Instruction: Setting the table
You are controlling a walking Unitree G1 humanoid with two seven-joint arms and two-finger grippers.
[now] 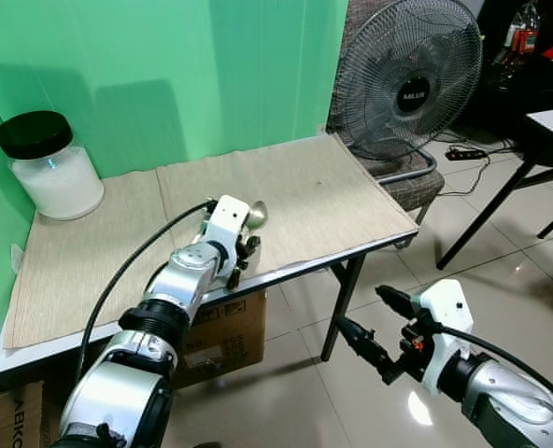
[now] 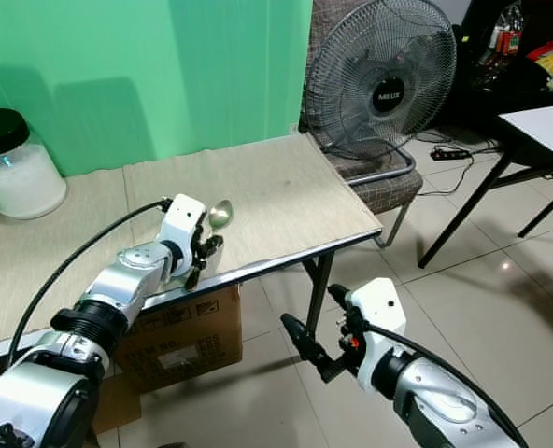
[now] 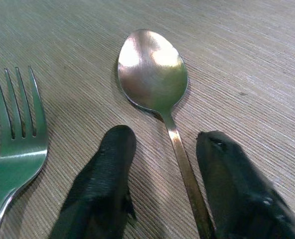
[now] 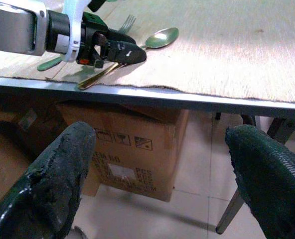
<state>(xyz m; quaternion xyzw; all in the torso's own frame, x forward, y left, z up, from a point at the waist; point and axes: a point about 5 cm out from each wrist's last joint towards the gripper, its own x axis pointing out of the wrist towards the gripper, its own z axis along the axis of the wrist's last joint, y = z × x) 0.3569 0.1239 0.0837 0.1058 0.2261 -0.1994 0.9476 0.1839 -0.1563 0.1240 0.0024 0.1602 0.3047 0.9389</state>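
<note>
A metal spoon [image 3: 152,69] lies on the beige placemat [image 1: 314,187], bowl pointing away from the table's front edge. My left gripper [image 3: 165,134] is low over the mat near that edge, open, with the spoon's handle between its two fingers and close to one of them. A fork [image 3: 18,144] lies on the mat beside the spoon, outside the fingers. From the head I see the left gripper [image 1: 244,257] just in front of the spoon bowl [image 1: 257,214]. My right gripper [image 1: 361,306] hangs open and empty over the floor, in front of and higher than the table edge [image 4: 187,97].
A jar with a black lid [image 1: 48,166] stands at the table's back left by the green wall. A large fan [image 1: 409,79] sits on a chair past the table's right end. A cardboard box [image 1: 230,336] lies under the table. Another table [image 1: 552,121] stands far right.
</note>
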